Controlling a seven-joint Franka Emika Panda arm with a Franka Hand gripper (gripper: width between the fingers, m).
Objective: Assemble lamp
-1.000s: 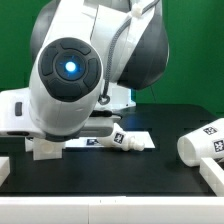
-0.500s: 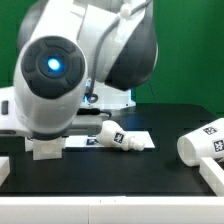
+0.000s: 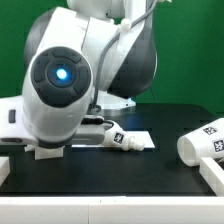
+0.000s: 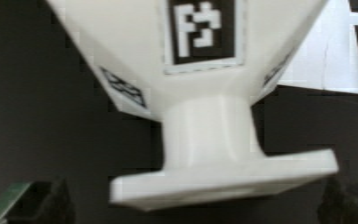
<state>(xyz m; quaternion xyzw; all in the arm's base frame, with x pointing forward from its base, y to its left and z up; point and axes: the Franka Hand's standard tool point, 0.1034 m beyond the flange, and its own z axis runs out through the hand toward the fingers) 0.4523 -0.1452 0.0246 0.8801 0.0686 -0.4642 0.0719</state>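
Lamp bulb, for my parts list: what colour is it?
White bulb with black-and-white square tags, clearest in the exterior view.

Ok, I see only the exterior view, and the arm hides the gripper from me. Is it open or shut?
Observer: Open. In the wrist view the gripper has its two fingers wide apart.
Operator: What is between them?
Observer: The narrow end of the lamp base. It is a short stem with a flat foot, and the foot lies between the fingers.
Operator: Do the fingers touch it?
Observer: On one side a dark gap shows between finger and foot. On the other side the foot comes very close to the finger, and I cannot tell.
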